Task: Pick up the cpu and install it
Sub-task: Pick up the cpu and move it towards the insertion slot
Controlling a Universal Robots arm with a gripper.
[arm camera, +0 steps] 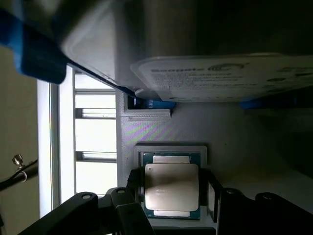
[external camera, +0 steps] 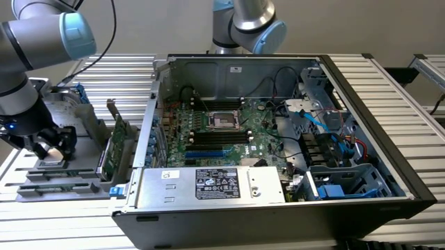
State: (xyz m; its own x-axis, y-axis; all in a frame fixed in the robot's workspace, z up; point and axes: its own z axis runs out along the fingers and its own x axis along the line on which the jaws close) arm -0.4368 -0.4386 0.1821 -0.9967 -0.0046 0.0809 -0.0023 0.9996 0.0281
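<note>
Silver cpu between spread fingers
Dull-topped cpu (arm camera: 171, 188) lies flat in a grey tray (arm camera: 161, 128) recess, beside the case (external camera: 230, 78) at the exterior view's left. Gripper (external camera: 54, 151) hangs over it, fingers (arm camera: 217, 200) wide open, flanking two edges, not pinching.

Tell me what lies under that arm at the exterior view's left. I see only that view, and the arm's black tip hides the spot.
Observer: The cpu, a small square chip with a dull silver top, lies flat in a pocket of a grey holder.
Operator: Does the arm grip it?
Observer: No. The jaws stand open, one on each side of the chip.
Operator: Anything else close by?
Observer: A hard drive sits next to that pocket. Its white label reads Seagate.
</note>
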